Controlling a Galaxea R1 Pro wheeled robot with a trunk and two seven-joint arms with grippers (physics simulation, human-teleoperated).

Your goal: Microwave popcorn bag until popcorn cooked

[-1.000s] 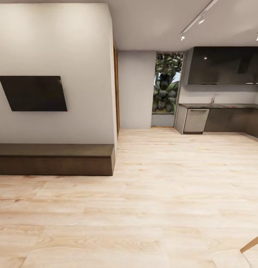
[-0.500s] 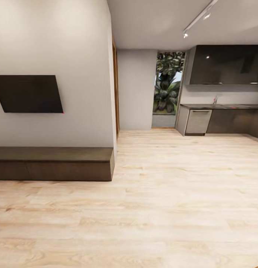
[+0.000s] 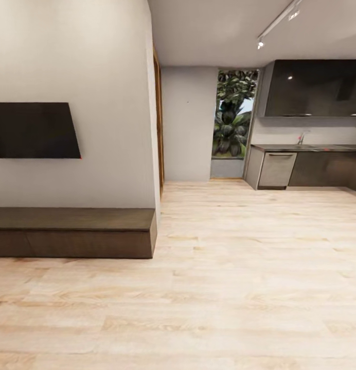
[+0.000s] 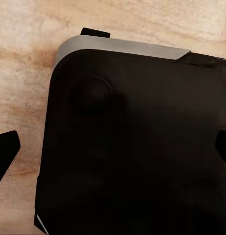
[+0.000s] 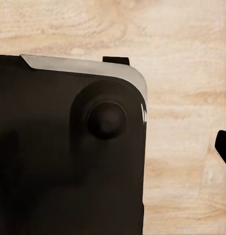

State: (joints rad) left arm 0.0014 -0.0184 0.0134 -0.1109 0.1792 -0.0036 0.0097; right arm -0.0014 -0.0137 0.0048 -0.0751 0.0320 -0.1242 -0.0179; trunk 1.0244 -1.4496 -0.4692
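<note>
Popcorn bag not spotted yet; kitchen bench (image 3: pixel 322 148) is far ahead-right across the wood floor (image 3: pixel 224 288), arms tucked over the robot base (image 4: pixel 137 147), neither nearer, can't tell how wide either arm's fingers are or if they're holding anything.

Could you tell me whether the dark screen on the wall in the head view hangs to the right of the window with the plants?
No, the dark screen hangs on the white wall at the left, while the window with plants sits farther right, beside the kitchen cabinets.

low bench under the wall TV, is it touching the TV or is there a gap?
Apart. The head view shows a band of bare white wall between the TV and the top of the bench below it.
</note>
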